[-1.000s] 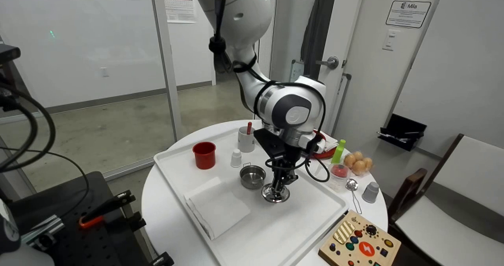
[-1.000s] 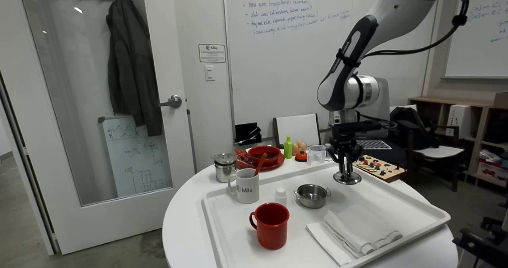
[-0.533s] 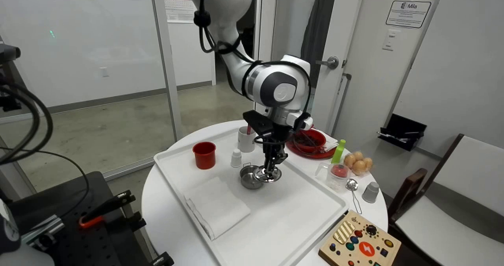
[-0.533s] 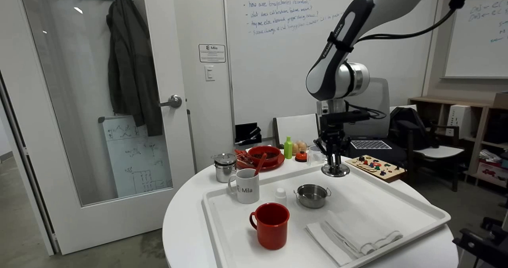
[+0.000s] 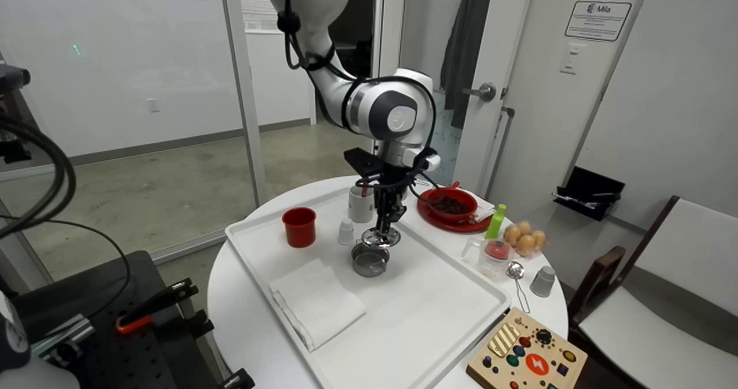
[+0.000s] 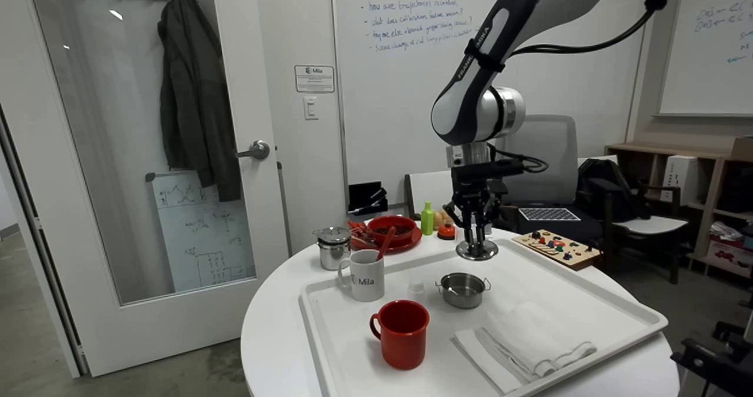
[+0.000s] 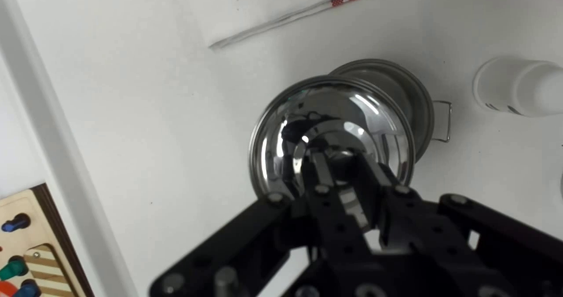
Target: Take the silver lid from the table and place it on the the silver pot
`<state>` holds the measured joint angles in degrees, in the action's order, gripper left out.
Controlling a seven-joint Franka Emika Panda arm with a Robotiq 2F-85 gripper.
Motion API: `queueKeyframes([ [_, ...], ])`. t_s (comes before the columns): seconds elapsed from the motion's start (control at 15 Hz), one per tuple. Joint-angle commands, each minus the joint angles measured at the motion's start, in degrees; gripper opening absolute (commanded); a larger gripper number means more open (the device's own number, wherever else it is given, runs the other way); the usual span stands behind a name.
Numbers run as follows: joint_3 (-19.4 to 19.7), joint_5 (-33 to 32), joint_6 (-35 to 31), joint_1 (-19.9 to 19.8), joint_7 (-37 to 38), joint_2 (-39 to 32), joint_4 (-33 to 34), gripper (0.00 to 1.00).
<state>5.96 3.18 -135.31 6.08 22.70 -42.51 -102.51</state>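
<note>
Under the hand (image 6: 475, 239), silver lid (image 7: 332, 127), gripped

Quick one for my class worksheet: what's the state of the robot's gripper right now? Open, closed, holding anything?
Gripper: closed, its jaws holding the silver lid by the middle, not yet set on the silver pot.

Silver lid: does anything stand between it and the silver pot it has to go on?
Nothing visible does. In an exterior view the silver lid hangs from the gripper with open space down to the silver pot; in the wrist view it partly hides the pot. The white container stands beside the pot, off that path.
</note>
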Motion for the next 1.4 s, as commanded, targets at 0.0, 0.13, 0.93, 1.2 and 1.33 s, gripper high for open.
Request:
queueKeyframes([
  [0.0, 1.0, -1.6, 3.3, 1.7, 3.4, -3.1, 4.8, 0.12],
  [0.13, 0.9, -1.7, 4.4, 1.9, 4.0, -4.9, 6.9, 0.12],
  [0.93, 0.0, -0.2, 7.2, 1.9, 5.2, -10.9, 12.1, 0.12],
  [1.2, -1.0, 0.4, 5.9, 1.7, 4.3, -10.0, 10.5, 0.12],
  [1.33, -1.5, 0.9, 4.6, 1.4, 4.0, -9.8, 10.0, 0.12],
])
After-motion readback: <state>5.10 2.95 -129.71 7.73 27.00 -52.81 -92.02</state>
